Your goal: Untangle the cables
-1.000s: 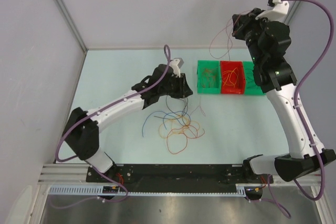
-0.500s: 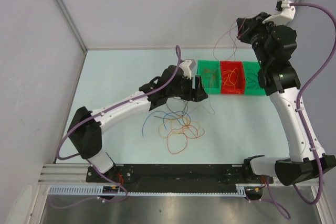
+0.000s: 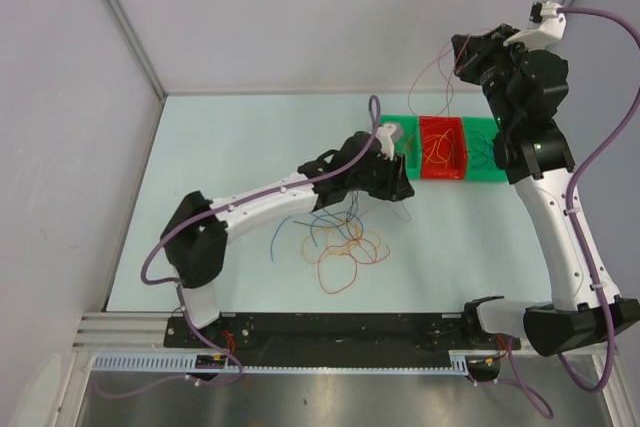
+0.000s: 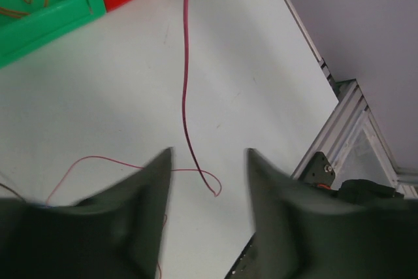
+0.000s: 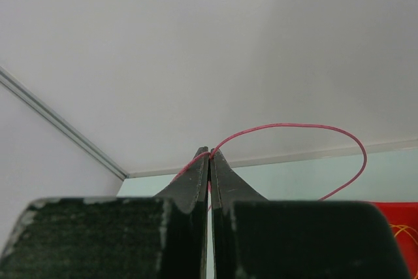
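Right claw (image 5: pixel 209 154) pinches red cable (image 5: pixel 295 125) high above bins (image 3: pixel 445 176). Left claw (image 4: pixel 209 158) is spread, empty, low over bench (image 4: pixel 261 63). Remaining cables (image 3: pixel 342 245) lie heaped mid-bench.

My left gripper (image 3: pixel 398 185) has left its place above the loose cables (image 3: pixel 338 239) and now hangs out beside the green bin (image 3: pixel 410 126), jaws spread wider. My right gripper (image 3: pixel 463 48) has shifted slightly right, carrying its red cable (image 3: pixel 437 72) along.
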### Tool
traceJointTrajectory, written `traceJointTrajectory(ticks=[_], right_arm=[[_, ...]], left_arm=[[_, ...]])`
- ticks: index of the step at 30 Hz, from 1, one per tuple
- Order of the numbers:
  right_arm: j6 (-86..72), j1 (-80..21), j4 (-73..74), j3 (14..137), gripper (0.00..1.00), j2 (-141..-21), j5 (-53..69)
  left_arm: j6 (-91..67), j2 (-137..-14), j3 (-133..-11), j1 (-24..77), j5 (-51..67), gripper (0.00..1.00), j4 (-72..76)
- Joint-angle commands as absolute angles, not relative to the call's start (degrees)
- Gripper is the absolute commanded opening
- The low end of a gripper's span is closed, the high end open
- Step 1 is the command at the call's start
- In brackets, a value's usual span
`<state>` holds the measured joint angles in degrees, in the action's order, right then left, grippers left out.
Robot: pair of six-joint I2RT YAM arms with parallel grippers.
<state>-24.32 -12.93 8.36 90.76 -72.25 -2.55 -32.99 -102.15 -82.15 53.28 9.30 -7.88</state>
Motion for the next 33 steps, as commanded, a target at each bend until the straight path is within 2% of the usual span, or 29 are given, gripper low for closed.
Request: traceJointTrajectory(ticks=[1, 2, 3, 4, 7, 16, 25, 33], right_arm=[[-25.2, -12.0, 6.9, 90.7, 0.00, -70.0, -1.8], [-25.2, -12.0, 6.9, 90.4, 0.00, -69.9, -1.8], [-25.5, -11.8, 6.9, 90.2, 0.00, -69.6, -1.7], [-25.7, -11.5, 6.9, 90.0, 0.00, -69.6, -1.6], [-26.2, -11.3, 6.8, 89.1, 0.00, -69.2, -1.3], [-26.5, -10.1, 7.3, 89.1, 0.00, -68.7, -1.1], [-27.2, -9.2, 8.0, 88.7, 0.00, -67.7, -2.1], [-27.9, -6.9, 8.1, 88.5, 0.00, -69.3, -2.2]], left_arm=[[-33.7, -105.2, -87.4, 54.5, 8.2, 0.29, -9.8], [-33.7, -105.3, -87.7, 54.7, 8.0, 0.19, -9.8], [-33.7, -104.9, -87.9, 54.8, 6.5, 0.03, -9.7], [-33.5, -104.5, -88.2, 55.2, 5.7, 0.00, -9.8], [-32.1, -102.7, -91.0, 55.6, 2.5, 0.00, -13.4], [-28.0, -97.7, -111.6, 55.7, 0.2, 0.00, -28.9], [-18.4, -105.2, -132.7, 55.5, 0.3, 0.00, -35.6], [-17.5, -109.7, -133.4, 52.3, 3.9, 0.00, -29.2]])
